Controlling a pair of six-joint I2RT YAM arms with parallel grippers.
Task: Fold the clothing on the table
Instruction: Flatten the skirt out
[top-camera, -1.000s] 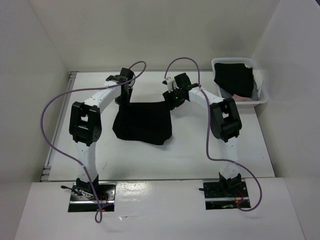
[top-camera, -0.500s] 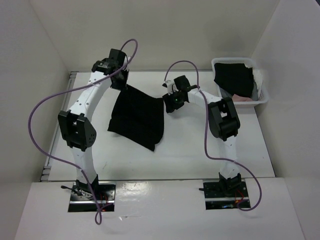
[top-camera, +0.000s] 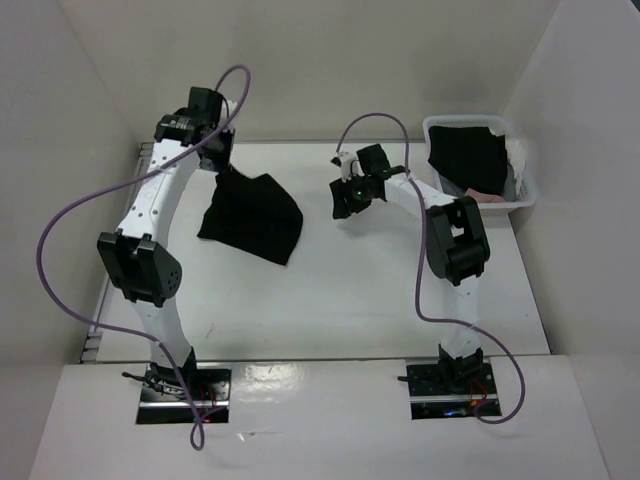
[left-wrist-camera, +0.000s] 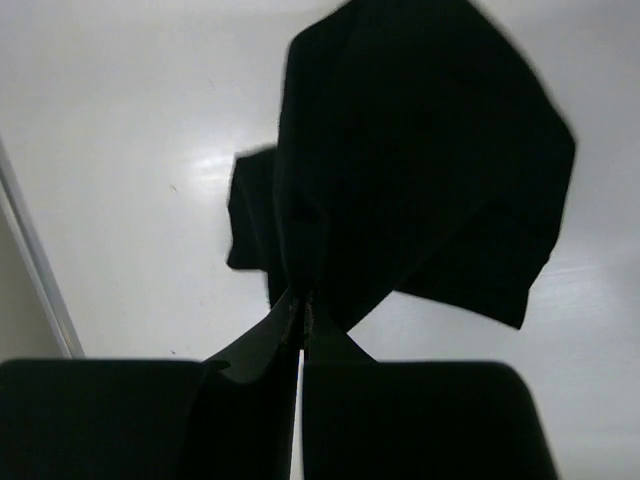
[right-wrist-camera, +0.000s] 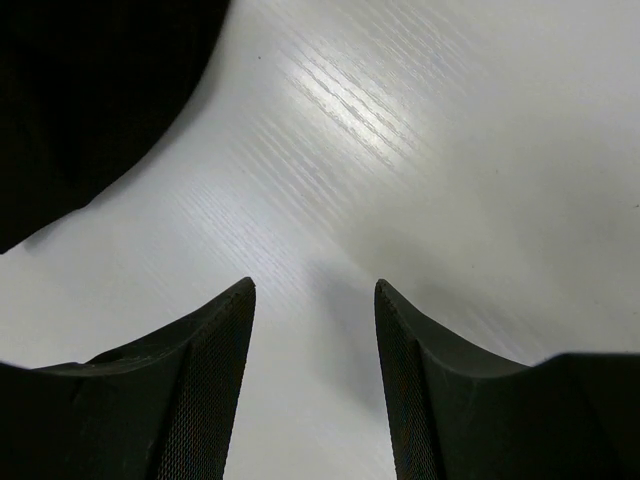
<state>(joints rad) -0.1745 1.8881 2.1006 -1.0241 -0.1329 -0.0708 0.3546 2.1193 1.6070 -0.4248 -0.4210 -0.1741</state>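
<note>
Right jaws apart; white table (top-camera: 350, 290), white walls (top-camera: 350, 60)

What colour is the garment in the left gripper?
The clothing is plain black, with no pattern; the left wrist view shows it best.

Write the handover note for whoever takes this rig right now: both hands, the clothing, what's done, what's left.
Left hand: shut on one end of the clothing, holding it up over the far left of the table.
Right hand: open, empty, above bare table to the right of the clothing.
Done: no fold visible; the clothing hangs bunched.
Left: lay it flat, then fold it.
</note>
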